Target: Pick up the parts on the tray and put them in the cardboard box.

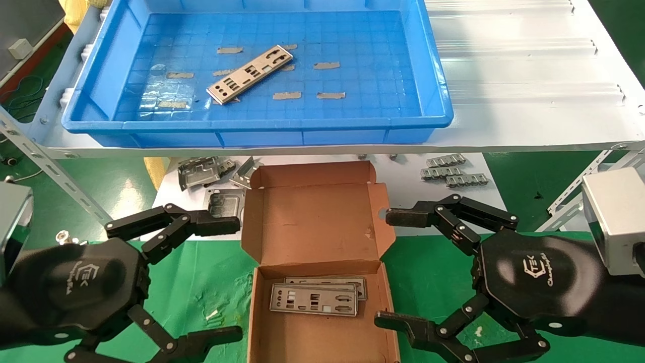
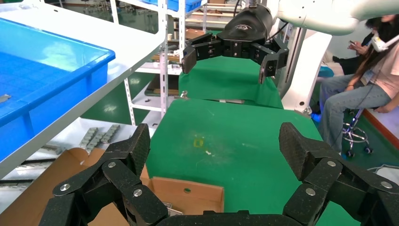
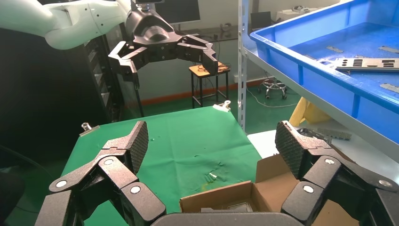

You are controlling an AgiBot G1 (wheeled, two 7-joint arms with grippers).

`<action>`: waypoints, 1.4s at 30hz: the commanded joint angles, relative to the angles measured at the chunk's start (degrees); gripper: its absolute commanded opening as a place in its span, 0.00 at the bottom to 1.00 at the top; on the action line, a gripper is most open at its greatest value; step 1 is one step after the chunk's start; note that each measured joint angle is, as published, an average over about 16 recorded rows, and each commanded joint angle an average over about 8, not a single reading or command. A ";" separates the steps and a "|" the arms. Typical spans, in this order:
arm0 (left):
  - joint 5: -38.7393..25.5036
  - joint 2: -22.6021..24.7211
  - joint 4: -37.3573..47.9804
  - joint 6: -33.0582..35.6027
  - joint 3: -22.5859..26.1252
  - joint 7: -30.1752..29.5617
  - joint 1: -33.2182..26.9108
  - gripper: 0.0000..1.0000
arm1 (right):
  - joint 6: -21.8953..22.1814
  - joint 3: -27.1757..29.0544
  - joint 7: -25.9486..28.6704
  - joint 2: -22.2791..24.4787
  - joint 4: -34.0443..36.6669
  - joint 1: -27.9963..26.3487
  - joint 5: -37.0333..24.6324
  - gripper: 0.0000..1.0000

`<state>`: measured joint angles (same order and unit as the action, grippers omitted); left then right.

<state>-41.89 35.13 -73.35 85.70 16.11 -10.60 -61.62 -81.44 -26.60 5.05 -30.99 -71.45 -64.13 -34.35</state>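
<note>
One silvery punched plate [image 1: 250, 74] lies slanted on the floor of the blue tray [image 1: 257, 123] on the upper shelf; it also shows in the right wrist view [image 3: 367, 64]. The open cardboard box [image 1: 317, 227] sits on the green cloth below, with three plates [image 1: 315, 299] stacked inside. My left gripper [image 1: 221, 277] is open and empty just left of the box. My right gripper [image 1: 395, 267] is open and empty just right of it. Each gripper appears far off in the other's wrist view, the right one [image 2: 228, 59] and the left one [image 3: 164, 59].
Bent grey brackets [image 1: 211, 176] lie on the white lower board behind the box at the left, ribbed strips [image 1: 453, 171] at the right. A white shelf [image 1: 529, 75] holds the tray. A seated person [image 2: 367, 89] is beyond the table.
</note>
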 commanded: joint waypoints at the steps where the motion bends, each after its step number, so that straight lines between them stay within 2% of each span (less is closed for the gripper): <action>1: -0.01 0.01 0.03 0.01 0.01 0.01 -0.01 1.00 | 0.00 0.00 0.00 0.00 0.00 0.00 0.00 1.00; 42: -0.05 0.09 0.17 0.02 0.10 0.06 -0.08 1.00 | 0.00 0.00 0.00 0.00 0.00 0.00 0.00 1.00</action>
<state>-41.94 35.22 -73.18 85.72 16.20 -10.53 -61.70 -81.44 -26.60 5.05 -30.99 -71.45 -64.13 -34.35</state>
